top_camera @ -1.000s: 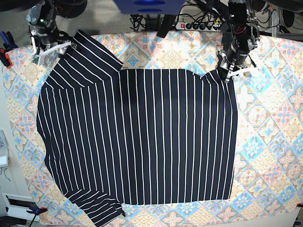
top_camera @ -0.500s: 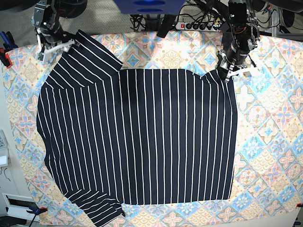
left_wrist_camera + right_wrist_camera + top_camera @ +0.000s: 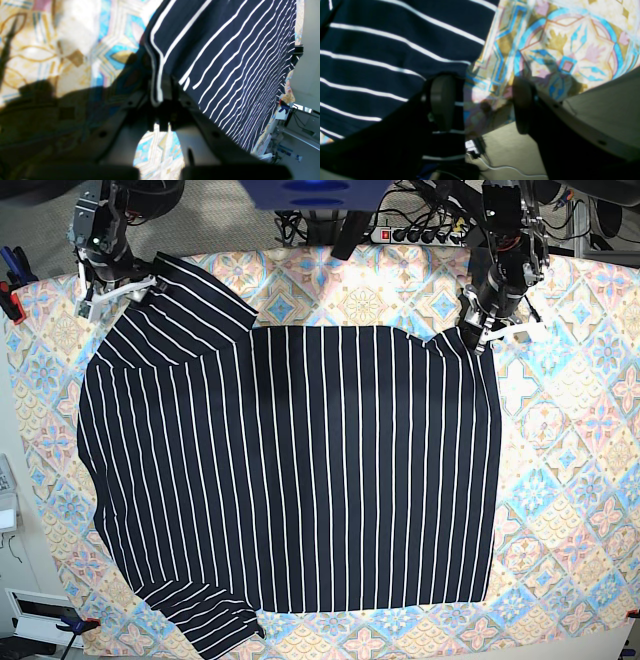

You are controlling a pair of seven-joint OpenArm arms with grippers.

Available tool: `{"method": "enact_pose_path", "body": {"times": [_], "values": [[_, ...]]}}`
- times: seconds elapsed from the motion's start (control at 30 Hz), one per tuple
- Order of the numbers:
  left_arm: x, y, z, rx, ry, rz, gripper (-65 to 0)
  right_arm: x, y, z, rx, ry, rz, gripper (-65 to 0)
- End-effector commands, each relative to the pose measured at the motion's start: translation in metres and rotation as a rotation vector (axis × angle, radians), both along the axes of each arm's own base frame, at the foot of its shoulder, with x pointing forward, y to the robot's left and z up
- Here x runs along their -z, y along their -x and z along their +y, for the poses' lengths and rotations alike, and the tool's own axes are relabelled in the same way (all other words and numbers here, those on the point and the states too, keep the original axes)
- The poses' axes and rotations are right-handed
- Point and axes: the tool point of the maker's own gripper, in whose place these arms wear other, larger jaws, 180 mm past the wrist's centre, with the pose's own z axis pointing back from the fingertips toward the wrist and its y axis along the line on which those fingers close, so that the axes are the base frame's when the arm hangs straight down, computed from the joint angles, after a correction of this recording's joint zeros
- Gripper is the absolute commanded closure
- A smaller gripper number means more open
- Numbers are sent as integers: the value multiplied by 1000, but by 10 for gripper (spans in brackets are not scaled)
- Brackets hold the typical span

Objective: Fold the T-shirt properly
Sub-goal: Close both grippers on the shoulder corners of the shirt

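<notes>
The T-shirt point(image 3: 300, 470), dark navy with thin white stripes, lies spread flat on the patterned tablecloth point(image 3: 570, 480). Its sleeves point to the upper left and lower left. My left gripper point(image 3: 478, 335) is at the shirt's upper right corner. In the left wrist view it point(image 3: 160, 100) is shut on a folded edge of the T-shirt point(image 3: 225, 50). My right gripper point(image 3: 118, 290) is down at the upper left sleeve's edge. In the right wrist view it point(image 3: 482, 105) is open, one finger point(image 3: 442, 100) over the T-shirt point(image 3: 382, 50), the other over bare tablecloth.
A power strip point(image 3: 415, 235) with cables lies beyond the table's far edge. Clamps point(image 3: 10, 300) grip the tablecloth at the left edge, and another point(image 3: 75, 625) at the near left corner. Bare cloth runs down the right side.
My right gripper has come down to the table at the sleeve's corner. The left arm and the shirt's body have stayed still.
</notes>
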Motion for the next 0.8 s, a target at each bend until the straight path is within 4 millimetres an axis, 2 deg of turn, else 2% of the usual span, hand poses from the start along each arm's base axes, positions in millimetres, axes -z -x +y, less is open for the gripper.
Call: {"method": "enact_pose_path", "body": {"times": [0.0, 0.27, 0.43, 0.67, 0.77], "values": [[7, 11, -3, 13, 11, 53, 0, 1, 1, 12, -9, -64, 0, -357], [8, 12, -3, 13, 11, 54, 0, -3, -2, 8, -9, -74, -11, -357], [8, 12, -3, 13, 11, 54, 0, -5, 2, 6, -8, -69, -9, -357], [8, 12, -5, 13, 13, 55, 0, -27, -6, 11, -42, -51, -62, -357], [8, 12, -5, 13, 13, 55, 0, -27, -5, 11, -44, -51, -63, -357]]}}
